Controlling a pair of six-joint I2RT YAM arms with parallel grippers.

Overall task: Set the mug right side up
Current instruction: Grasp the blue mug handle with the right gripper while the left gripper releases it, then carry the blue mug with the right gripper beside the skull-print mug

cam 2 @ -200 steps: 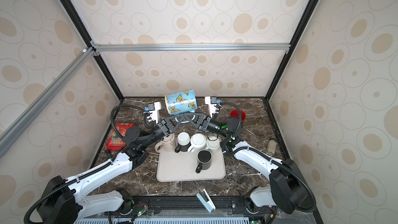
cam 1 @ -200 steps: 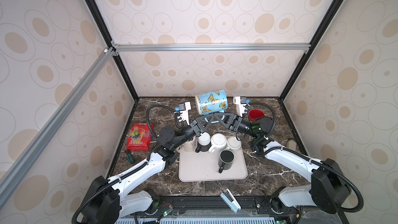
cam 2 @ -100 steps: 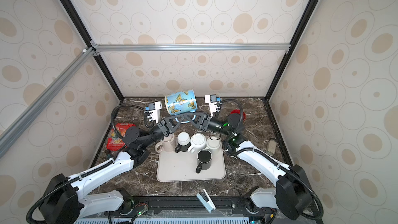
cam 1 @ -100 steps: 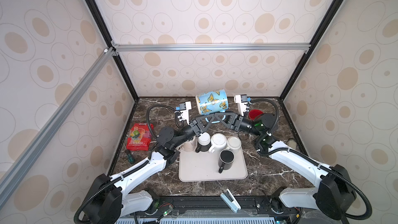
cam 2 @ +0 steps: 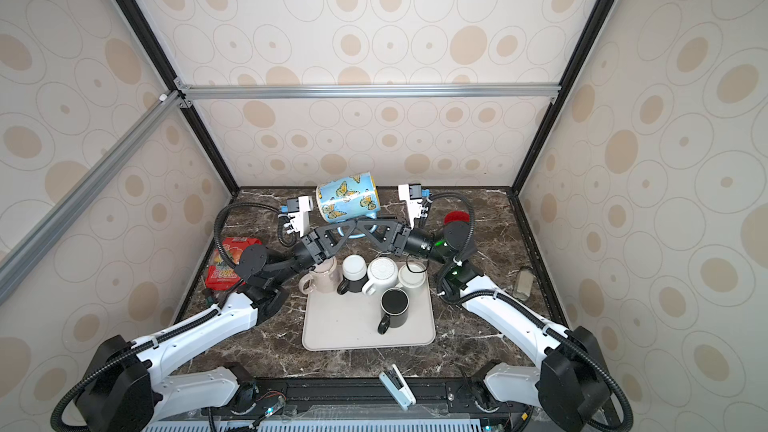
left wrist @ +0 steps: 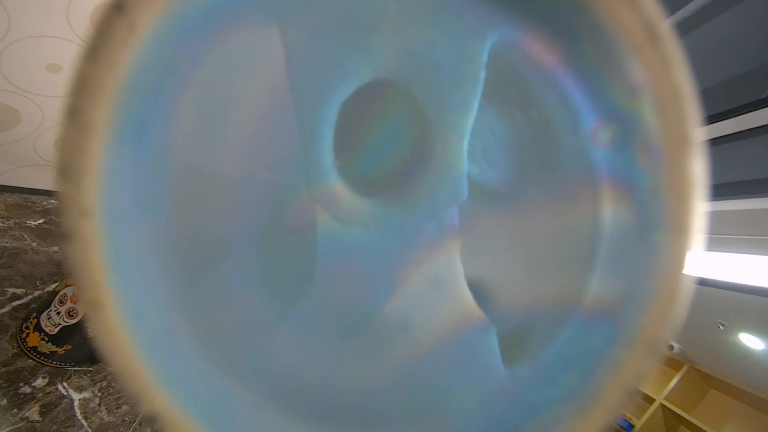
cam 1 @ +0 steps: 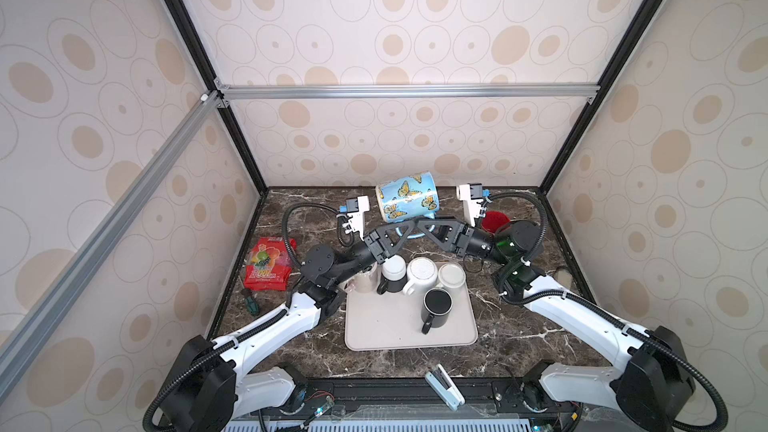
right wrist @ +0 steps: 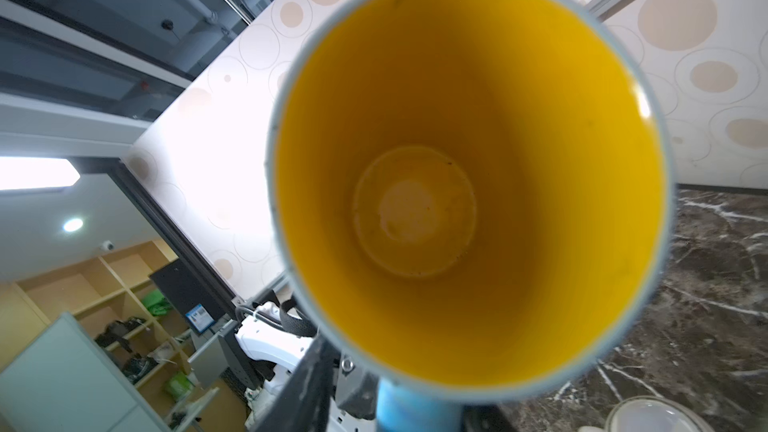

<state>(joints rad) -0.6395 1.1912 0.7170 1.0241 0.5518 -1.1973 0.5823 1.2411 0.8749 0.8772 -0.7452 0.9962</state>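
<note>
The blue butterfly mug point(cam 1: 407, 200) point(cam 2: 347, 197) hangs on its side above the back of the table, mouth toward the right. Its handle point(cam 1: 409, 236) points down between both grippers. My left gripper point(cam 1: 409, 227) point(cam 2: 351, 226) is shut on the handle from the left. My right gripper point(cam 1: 422, 224) point(cam 2: 361, 224) meets it from the right. The left wrist view is filled by the mug's blurred base point(left wrist: 374, 201), which hides the fingers. The right wrist view looks into the yellow inside point(right wrist: 457, 160). There a dark finger point(right wrist: 353, 388) stands beside the blue handle point(right wrist: 415, 405); whether it presses is unclear.
A beige tray point(cam 1: 386, 334) below the grippers carries a black mug point(cam 1: 436, 305) and several pale mugs point(cam 1: 422, 272). A red candy bag point(cam 1: 268, 263) and a screwdriver point(cam 1: 249, 303) lie at the left. A dark cup with a red inside point(cam 1: 494, 220) sits at the back right.
The right arm's elbow has swung out to the right while its gripper stayed at the handle. The mug and the left arm have held still.
</note>
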